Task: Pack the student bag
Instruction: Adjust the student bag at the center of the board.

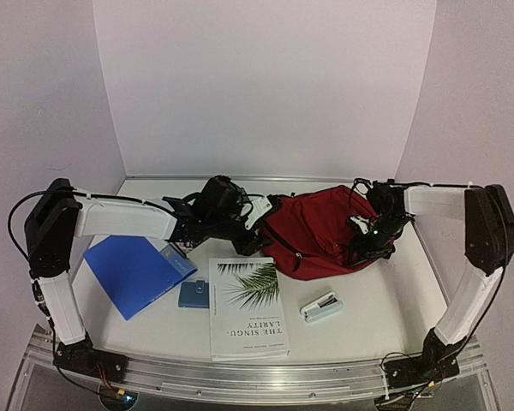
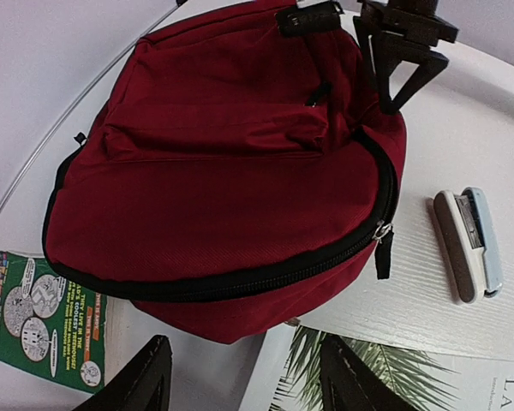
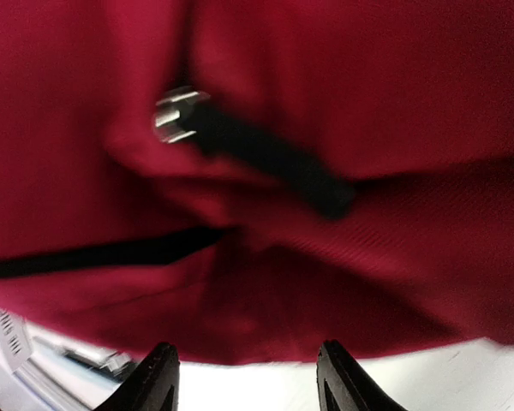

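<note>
We log the left gripper (image 2: 245,364) at the student bag's (image 1: 319,229) 9 o'clock and the right gripper (image 3: 248,370) at its 3 o'clock. Both jaws stand partly apart, nothing between them.

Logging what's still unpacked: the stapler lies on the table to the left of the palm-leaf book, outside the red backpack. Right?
Not quite: the stapler lies to the right of the palm-leaf book, not the left, as the top external view shows. It is on the table, outside the red backpack.

blue folder (image 1: 137,270) left; small blue pad (image 1: 194,294) beside palm-cover book (image 1: 248,306); stapler (image 1: 321,306) right.
</note>
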`<state>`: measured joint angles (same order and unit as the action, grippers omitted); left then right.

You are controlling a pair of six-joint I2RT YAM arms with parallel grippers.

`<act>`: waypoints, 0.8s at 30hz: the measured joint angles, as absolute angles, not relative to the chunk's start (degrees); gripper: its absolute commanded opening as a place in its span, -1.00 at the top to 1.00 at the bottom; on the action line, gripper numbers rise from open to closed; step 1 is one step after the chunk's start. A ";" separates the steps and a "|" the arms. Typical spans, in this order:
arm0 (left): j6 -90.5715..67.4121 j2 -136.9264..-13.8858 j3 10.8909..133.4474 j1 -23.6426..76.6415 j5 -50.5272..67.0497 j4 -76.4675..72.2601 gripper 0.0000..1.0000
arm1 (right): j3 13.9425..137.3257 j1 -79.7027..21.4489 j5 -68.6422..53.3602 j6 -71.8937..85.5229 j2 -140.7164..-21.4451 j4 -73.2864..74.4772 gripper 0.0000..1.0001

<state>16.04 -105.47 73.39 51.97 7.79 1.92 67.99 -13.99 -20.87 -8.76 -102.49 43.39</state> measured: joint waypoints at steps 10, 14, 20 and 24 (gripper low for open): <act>18.24 -105.84 74.87 52.16 8.05 2.61 -0.18 | 85.33 -7.17 -15.49 -14.23 -116.16 42.89 -0.06; 18.02 -106.03 74.96 52.16 8.52 2.65 -0.18 | 94.09 -5.14 -13.27 -15.15 -121.15 42.00 -0.07; 17.45 -106.48 75.00 52.16 8.83 3.07 -0.19 | 92.86 -3.01 -15.07 -15.16 -117.31 39.61 -0.16; 16.95 -106.57 75.02 52.16 8.87 3.05 -0.20 | 80.27 -2.93 -23.00 -14.95 -103.16 40.02 -0.20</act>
<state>16.95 -106.57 75.02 52.16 8.87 3.05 80.27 -2.93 -23.00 -14.95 -103.16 40.02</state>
